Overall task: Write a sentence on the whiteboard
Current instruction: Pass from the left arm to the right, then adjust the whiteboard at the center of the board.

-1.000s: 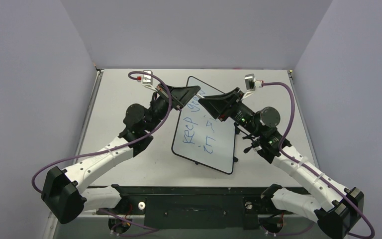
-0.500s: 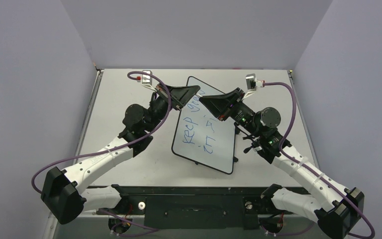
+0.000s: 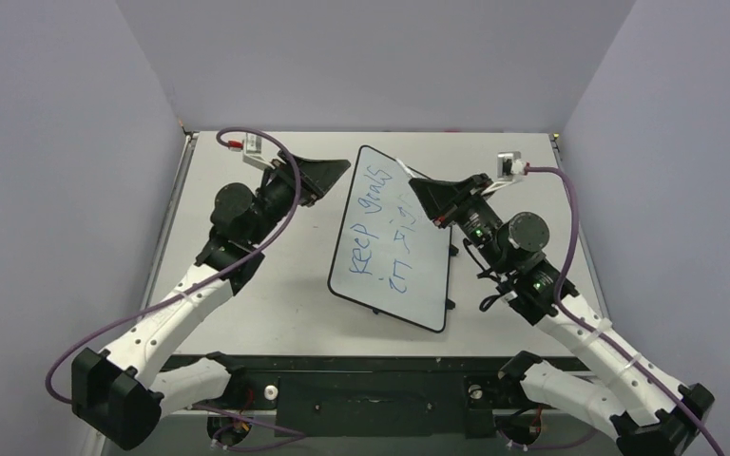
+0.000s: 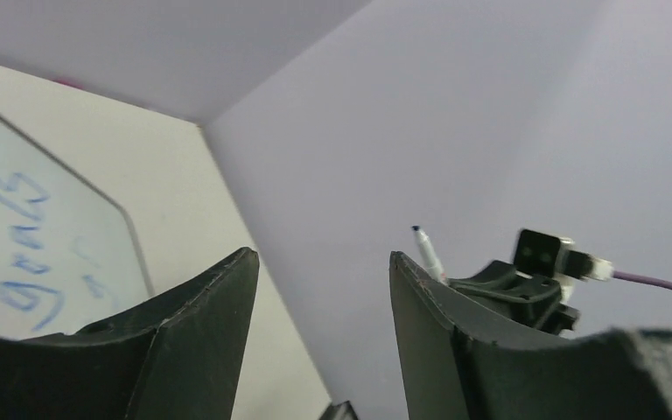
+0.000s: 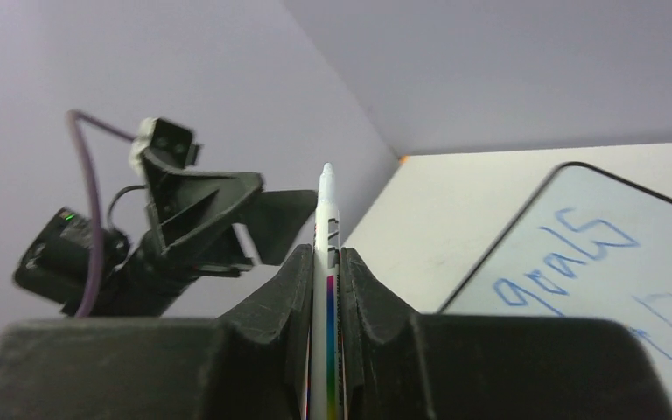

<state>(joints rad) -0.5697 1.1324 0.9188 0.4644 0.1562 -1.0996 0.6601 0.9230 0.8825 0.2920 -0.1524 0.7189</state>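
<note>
- Top view: the whiteboard point(image 3: 426, 293) is lying flat mid-table between the two arms. Its long axis is running from near to far, with the far end leaning slightly right.
- The sentence point(image 3: 375, 233) is running along that axis in two blue lines, starting at the near end. The first line is reading "Keep goals". The second line, on the right, is beginning "in", and its last word is too small to make out.
- The left gripper point(image 3: 339, 171) is hovering just left of the board's far end, apart from it. The right gripper point(image 3: 420, 197) is hanging over the far right edge, closest to the second line.
- Left wrist view: the left jaws are standing wide apart with nothing between them. "Goals" is showing at lower left. Across the gap, a thin marker point(image 4: 427, 252) is sticking up out of the right gripper.
- Right wrist view: the right jaws are pinching the marker's barrel tightly. Its tip is pointing up and away, lifted clear of the board. The board is lying below and to the right in this view, with "goals" and part of the second line showing.
- Judging from this, any further writing is falling to the right arm. It is needing to tip the marker down onto the board beside the second line's end.
</note>
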